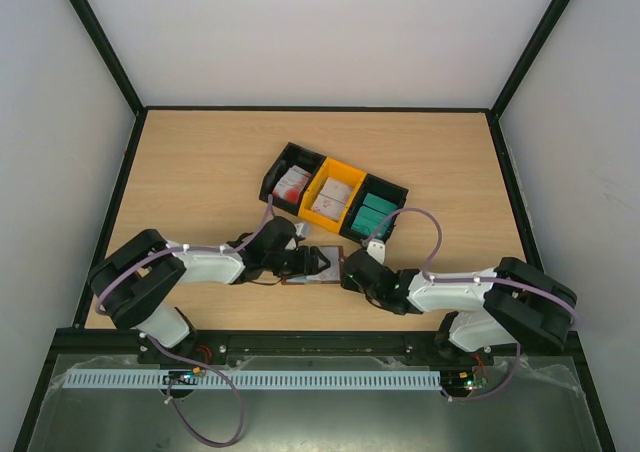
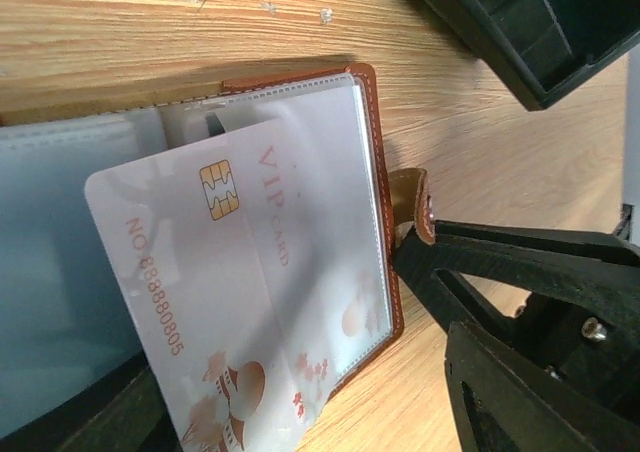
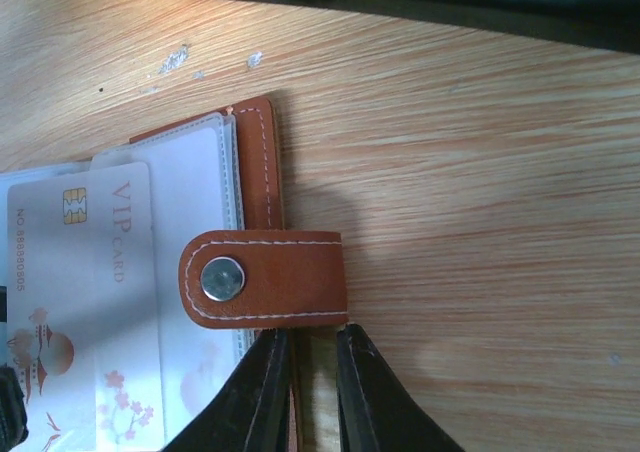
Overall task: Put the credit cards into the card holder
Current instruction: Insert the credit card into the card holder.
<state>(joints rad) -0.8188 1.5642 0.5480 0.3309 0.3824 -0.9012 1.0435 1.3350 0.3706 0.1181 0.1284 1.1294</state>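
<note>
The brown card holder [image 1: 312, 279] lies open on the table between both arms. A white credit card [image 2: 200, 272] with a gold chip and "VIP CARD" print sits partly inside one clear pocket, its lower end sticking out. My left gripper [image 2: 300, 427] is open, its fingers wide on either side of that card and apart from it. My right gripper [image 3: 310, 344] is slightly open at the card holder's leather edge [image 3: 258, 162], just below the snap tab [image 3: 265, 277]. The same credit card [image 3: 90, 302] shows at the left of the right wrist view.
Three bins stand in a row just behind the card holder. A black one [image 1: 275, 177] holds white and red cards, a yellow one [image 1: 350, 172] holds white cards, and another black one [image 1: 398, 194] holds teal cards. A bin corner [image 2: 530, 32] is close above the left gripper.
</note>
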